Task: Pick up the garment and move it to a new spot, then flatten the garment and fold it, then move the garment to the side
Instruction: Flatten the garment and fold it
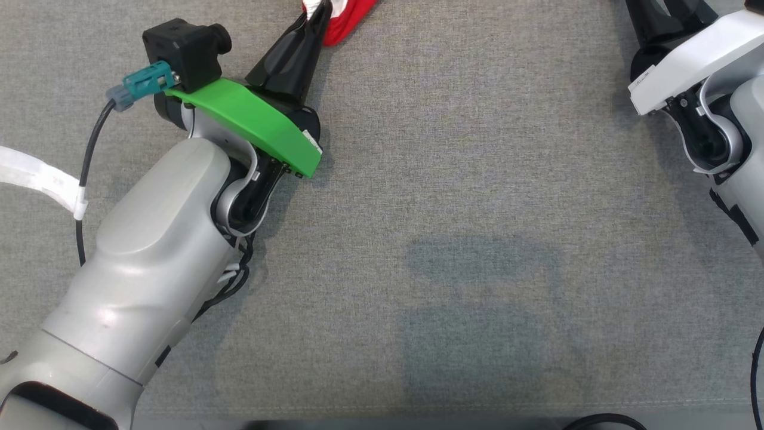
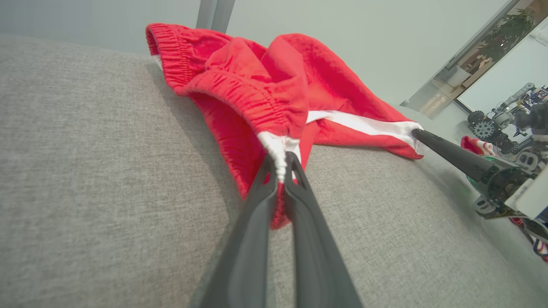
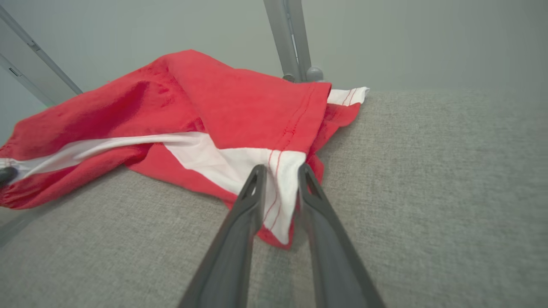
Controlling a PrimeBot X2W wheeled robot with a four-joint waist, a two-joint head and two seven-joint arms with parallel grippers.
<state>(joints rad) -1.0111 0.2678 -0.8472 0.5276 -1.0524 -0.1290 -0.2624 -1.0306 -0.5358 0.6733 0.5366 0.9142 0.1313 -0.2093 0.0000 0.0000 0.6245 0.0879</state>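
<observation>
The left gripper point(image 2: 280, 164) pinches the red garment point(image 1: 349, 21) by its waistband at the head view's top edge, while the right gripper point(image 3: 280, 171) has its fingers spread astride the hem, apparently to stretch it flat.

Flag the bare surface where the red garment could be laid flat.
Free: the wide grey surface between the left arm and right arm, down to the near edge. Crowded: the far side, where the garment is bunched with the left gripper pinching its waistband and the right gripper at its hem.
</observation>
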